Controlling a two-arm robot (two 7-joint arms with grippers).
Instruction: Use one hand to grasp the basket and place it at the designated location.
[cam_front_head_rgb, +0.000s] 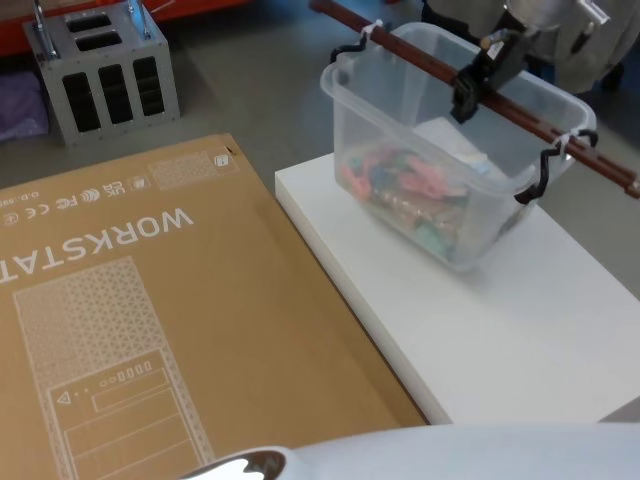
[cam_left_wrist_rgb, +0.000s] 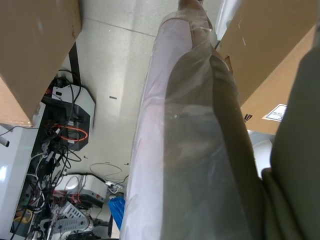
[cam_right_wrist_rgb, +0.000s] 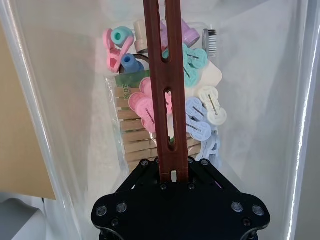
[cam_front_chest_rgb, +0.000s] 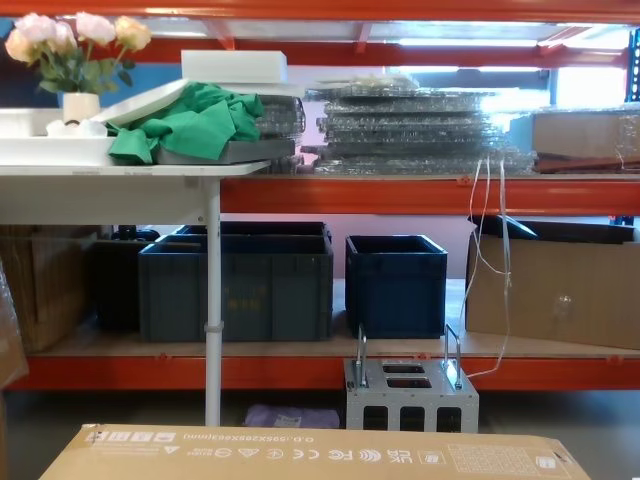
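Basket (cam_front_head_rgb: 440, 190) is where we see our right end effector (cam_front_head_rgb: 470, 88) clamped narrow on the red-brown bar handle (cam_front_head_rgb: 520, 115), near its middle. It stands on the white table (cam_front_head_rgb: 520, 330), beside the cardboard box (cam_front_head_rgb: 150, 320), with coloured clips (cam_right_wrist_rgb: 195, 112) inside.

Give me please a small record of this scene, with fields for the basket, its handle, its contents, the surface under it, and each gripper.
basket: clear plastic tub, tilted, over the white platform
handle: dark red-brown bar across the rim, tied with white zip ties
contents: pastel clothes pegs and wooden pegs
surface: white platform beside a cardboard box
right gripper: shut on the handle near its middle
left gripper: not in view
contact with platform: cannot tell
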